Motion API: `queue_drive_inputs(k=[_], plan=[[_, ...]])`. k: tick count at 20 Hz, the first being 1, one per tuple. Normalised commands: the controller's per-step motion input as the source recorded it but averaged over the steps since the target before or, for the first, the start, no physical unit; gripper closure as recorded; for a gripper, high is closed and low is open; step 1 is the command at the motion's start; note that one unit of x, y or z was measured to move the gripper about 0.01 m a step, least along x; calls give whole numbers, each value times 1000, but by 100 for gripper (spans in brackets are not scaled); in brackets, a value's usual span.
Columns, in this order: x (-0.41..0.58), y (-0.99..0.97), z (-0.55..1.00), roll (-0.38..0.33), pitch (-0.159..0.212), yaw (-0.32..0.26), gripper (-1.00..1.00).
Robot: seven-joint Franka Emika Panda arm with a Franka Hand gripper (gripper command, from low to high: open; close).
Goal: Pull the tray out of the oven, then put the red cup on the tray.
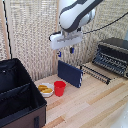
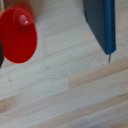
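Up high: the arm (image 1: 75, 14) is hanging over the table (image 1: 95, 102), bent, white and round.
Gripper: the gripper (image 1: 65, 51) is pointing down, above the blue board (image 1: 70, 73) and not touching anything. Its two small fingers (image 1: 59, 53) are standing apart with nothing between them, so it is loose and holding nothing.
Cup: the cup (image 1: 59, 88) is sitting upright on the table, just beside the bowl (image 1: 45, 89). It is bright red, plain and smooth. In the wrist view the cup (image 2: 19, 34) is showing its open mouth; whether anything is inside is hard to tell.
Bowl: it is white and round, holding yellow food.
Tray: the tray (image 1: 95, 73) is sticking out from the oven (image 1: 113, 55) toward the board. It is made of thin dark bars.
Oven: it is sitting on the exterior view's right, dark and boxy, with its door hanging open.
Board: it is standing up on its edge, near the cup, dark blue and flat. The wrist view is showing the board (image 2: 101, 22) from above.
Case: the case (image 1: 17, 92) is lying open on the exterior view's left, big, black and soft looking.
Table: it is made of pale wood planks.
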Motion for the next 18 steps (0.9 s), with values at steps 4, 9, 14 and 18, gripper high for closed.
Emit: queue_drive_inputs(k=[4,9,14,18], plan=[[-28,-325,0,-359,0,79,-100],[-31,-402,0,-339,-6,76,-100],[-30,-436,0,-320,-16,79,-100],[-11,-426,0,-308,-30,86,-100]])
